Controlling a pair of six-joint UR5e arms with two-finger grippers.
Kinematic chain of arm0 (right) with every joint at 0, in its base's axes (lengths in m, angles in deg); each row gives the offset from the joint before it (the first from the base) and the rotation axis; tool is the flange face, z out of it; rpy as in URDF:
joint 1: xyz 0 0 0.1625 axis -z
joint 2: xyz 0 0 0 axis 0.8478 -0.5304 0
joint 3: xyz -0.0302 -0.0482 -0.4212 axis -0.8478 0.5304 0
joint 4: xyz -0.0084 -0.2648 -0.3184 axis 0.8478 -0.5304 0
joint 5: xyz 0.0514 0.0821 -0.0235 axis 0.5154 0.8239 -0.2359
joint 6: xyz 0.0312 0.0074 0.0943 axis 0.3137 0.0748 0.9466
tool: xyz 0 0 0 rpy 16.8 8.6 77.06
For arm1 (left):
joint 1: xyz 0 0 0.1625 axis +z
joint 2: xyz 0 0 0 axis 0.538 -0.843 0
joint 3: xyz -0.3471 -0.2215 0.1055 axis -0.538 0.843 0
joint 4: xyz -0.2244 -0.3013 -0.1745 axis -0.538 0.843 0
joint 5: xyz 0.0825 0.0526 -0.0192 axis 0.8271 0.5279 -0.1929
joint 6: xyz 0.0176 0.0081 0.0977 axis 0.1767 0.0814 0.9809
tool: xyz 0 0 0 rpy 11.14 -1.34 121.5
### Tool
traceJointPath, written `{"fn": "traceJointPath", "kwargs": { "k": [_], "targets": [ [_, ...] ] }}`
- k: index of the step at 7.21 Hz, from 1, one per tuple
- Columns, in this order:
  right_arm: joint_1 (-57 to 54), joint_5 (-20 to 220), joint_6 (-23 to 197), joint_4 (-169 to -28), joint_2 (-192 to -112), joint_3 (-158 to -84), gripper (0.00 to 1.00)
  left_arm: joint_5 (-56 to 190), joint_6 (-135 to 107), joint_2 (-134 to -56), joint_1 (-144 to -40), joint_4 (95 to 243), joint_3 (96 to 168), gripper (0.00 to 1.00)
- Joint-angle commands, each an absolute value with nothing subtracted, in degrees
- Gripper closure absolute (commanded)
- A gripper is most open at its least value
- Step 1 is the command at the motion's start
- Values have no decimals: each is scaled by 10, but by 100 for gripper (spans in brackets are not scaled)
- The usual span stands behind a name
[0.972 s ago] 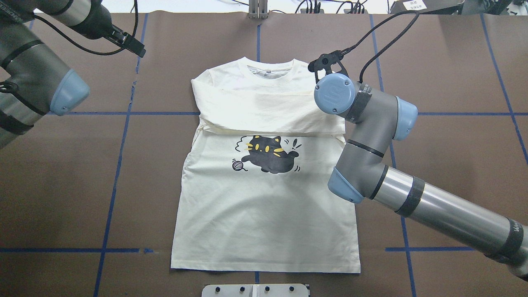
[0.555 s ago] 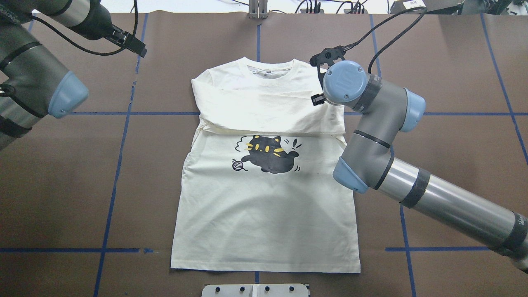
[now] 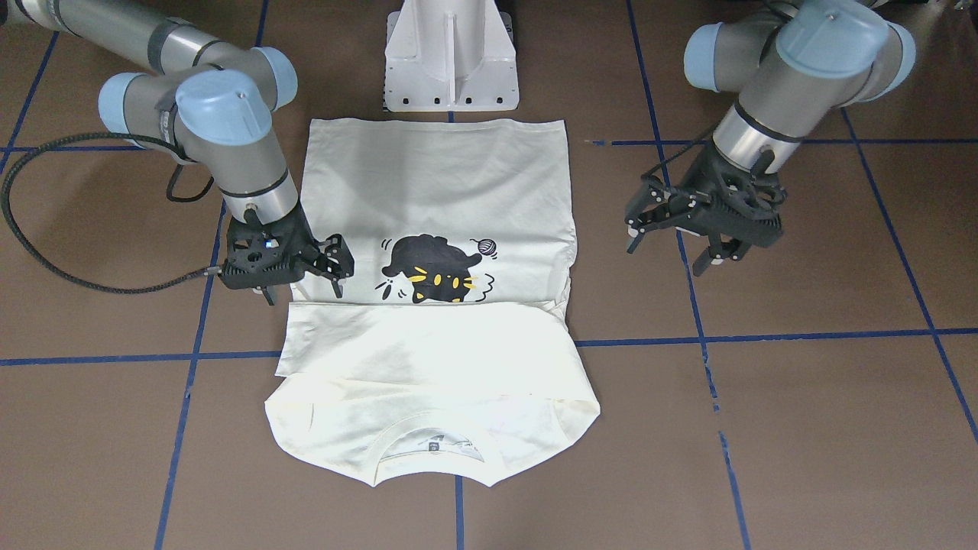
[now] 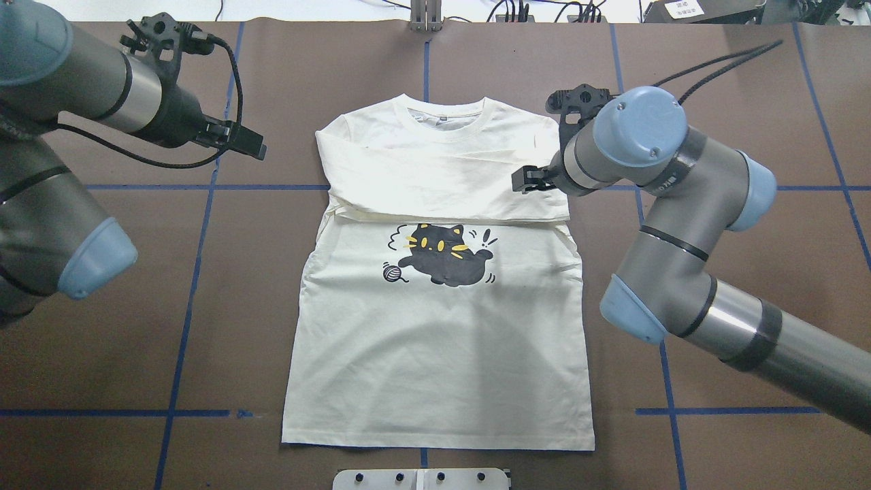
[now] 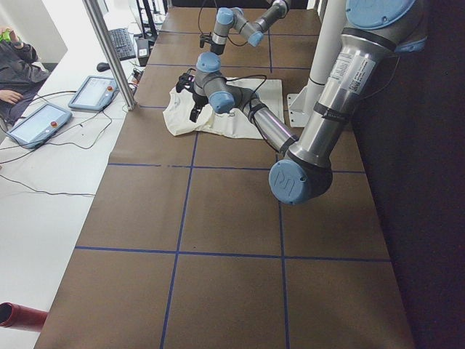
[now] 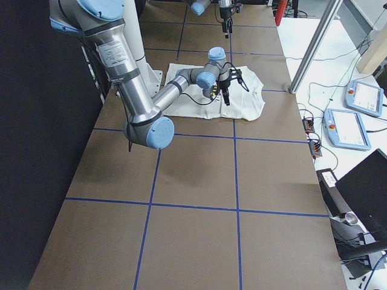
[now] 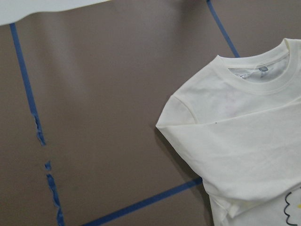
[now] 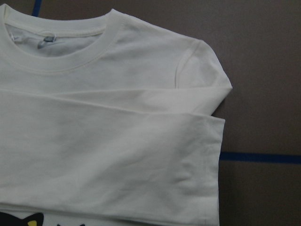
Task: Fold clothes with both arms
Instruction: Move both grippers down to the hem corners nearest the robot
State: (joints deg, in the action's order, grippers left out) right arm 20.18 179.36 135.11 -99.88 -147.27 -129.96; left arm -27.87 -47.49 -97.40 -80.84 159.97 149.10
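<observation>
On the brown paper-covered bench (image 4: 748, 286), marked off by blue tape lines (image 4: 197, 272), the grey jointed left arm with light-blue joint caps (image 4: 81, 95) reaches in from the far left. Its black two-finger tool (image 3: 663, 258) hangs over bare bench, near the shirt's shoulder but apart from it. The fingers are spread and nothing is between them. Its wrist camera looks down on that shoulder corner, but the arm is moving toward the hem.

In the middle lies the cream long-sleeved T-shirt (image 4: 435, 354), flat and face up, with its collar away from the robot and its hem toward it. Both sleeves are laid across the chest in a flat band (image 4: 442, 184) just above the black cat print (image 4: 442, 255). The sleeve step looks finished, and the body fold is probably next.

To the right, the matching grey right arm (image 4: 680, 224) bends over the shirt's other side. Its black tool (image 3: 303, 294) sits over the garment's edge, where the folded sleeve band ends. This one is also spread and empty. Whether a fingertip touches the cloth I cannot tell, though the wrist view suggests it is above it.

The two tools flank the garment at about shoulder level. Moving on to the hem would let them lift both corners together and keep the fold square. The left tool is farther from the cloth than the right, so it has more ground to cover.
</observation>
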Motion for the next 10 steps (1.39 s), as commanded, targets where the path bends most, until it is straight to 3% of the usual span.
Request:
{"fn": "traceJointPath", "kwargs": {
  "k": [1, 3, 4, 6, 10],
  "targets": [
    [284, 1745, 1508, -998, -1590, -1450, 0, -204, -608, -927, -709, 1600, 1563, 0],
    [411, 1645, 1653, -998, -1675, -1547, 1, -125, -717, -874, -609, 1668, 1575, 0],
    [474, 1592, 1714, -998, -1711, -1582, 4, -74, -770, -845, -559, 1701, 1576, 8],
    [605, 1455, 1836, -956, -1750, -1589, 10, -28, -871, -837, -484, 1703, 1578, 31],
    [647, 1403, 1849, -929, -1782, -1588, 9, 13, -950, -813, -377, 1685, 1576, 43]
  ]
}}
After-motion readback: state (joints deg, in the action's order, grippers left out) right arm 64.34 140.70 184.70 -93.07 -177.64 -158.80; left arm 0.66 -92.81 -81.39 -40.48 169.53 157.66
